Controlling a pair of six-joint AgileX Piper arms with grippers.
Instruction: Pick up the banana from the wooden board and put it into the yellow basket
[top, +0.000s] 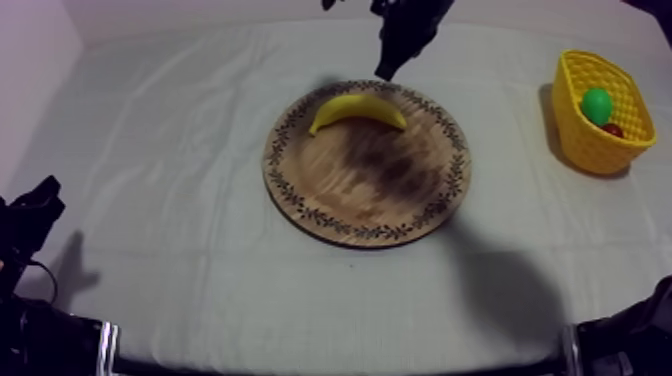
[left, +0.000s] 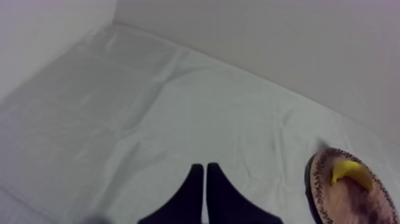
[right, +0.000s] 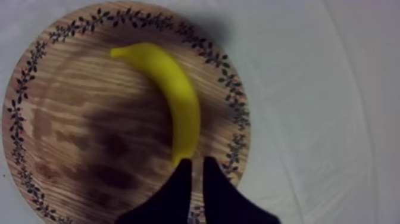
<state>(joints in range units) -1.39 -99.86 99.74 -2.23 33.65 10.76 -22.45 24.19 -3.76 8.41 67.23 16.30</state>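
Banana (top: 357, 110): lay on its side on the upper part of the board, just inside the patterned rim. It arched upward in the top view, both ends pointing down the frame. Nothing gripped it.
Board (top: 385, 200): round and wooden. It sat flat at the centre of the worktop, with a darker patch across its middle.
Basket (top: 585, 140): yellow. It stood at the right edge of the top view, well apart from the board. A green fruit (top: 597, 104) lay inside it, with a small red fruit (top: 612, 130) just beside that.
Right hand (top: 385, 68): hung at the upper middle of the top view, over the board's far rim and near the banana. From the right wrist camera, this hand (right: 197, 162) had its two black fingers slightly apart and opening, holding nothing. Their tips appeared at one end of the banana (right: 172, 98), close to the rim of the board (right: 65, 119). They were well above the banana, not touching it.
Left hand (top: 40, 200): sat low at the lower left of the top view, well apart from the board. From the left wrist camera, this hand (left: 204, 168) was closed, fingers side by side and holding nothing. It was over bare cloth, with the board (left: 372, 208) and banana (left: 350, 171) farther off.
Worktop (top: 180, 150): covered by a grey-white cloth with soft creases.
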